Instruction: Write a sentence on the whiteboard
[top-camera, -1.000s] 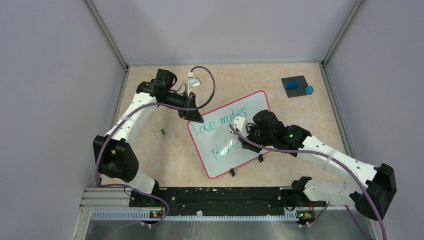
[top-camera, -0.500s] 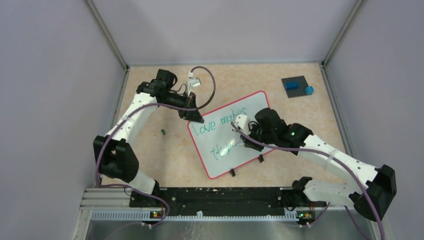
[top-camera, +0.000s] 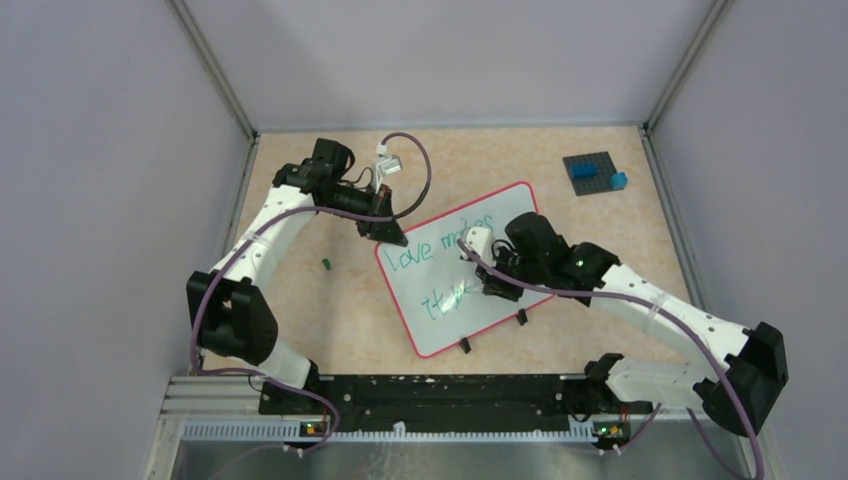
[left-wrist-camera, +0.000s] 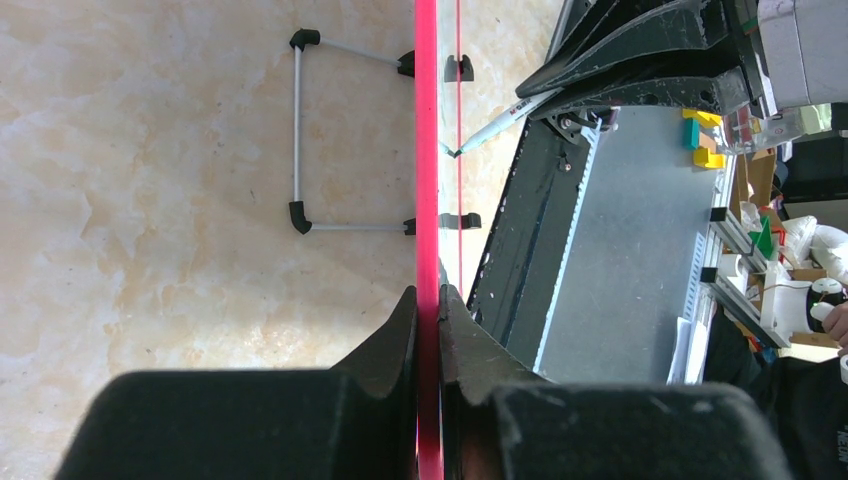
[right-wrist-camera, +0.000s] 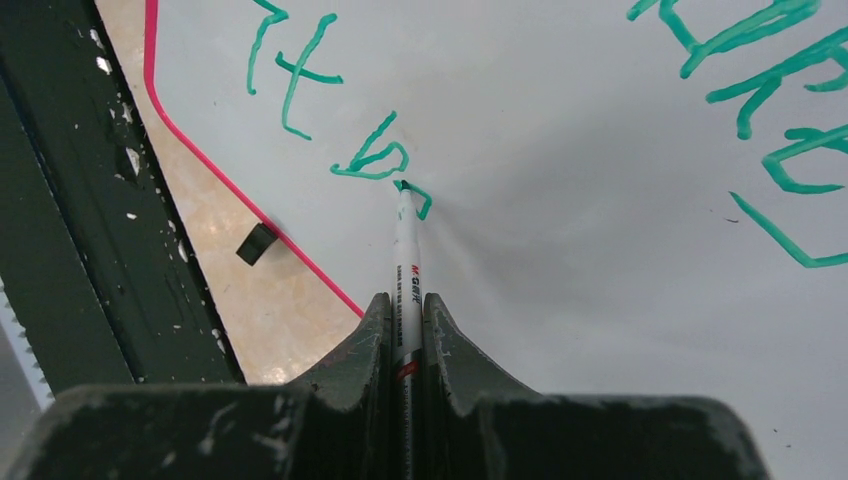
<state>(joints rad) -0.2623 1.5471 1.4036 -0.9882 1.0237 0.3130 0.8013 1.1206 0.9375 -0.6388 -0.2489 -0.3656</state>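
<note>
Our left pincer clamps the far-left corner of the whiteboard in the middle of the bench, while our right pincer grips a marker, tip touching the green writing.

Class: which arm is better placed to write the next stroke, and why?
Right: the right gripper holds the marker, tip at the green writing on the whiteboard. The left gripper pinches the red frame.

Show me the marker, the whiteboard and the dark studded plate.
marker (right-wrist-camera: 406, 250), right wrist view, white barrel.
whiteboard (top-camera: 445, 330), top view, bare white surface.
dark studded plate (top-camera: 600, 162), top view, bare corner.
</note>
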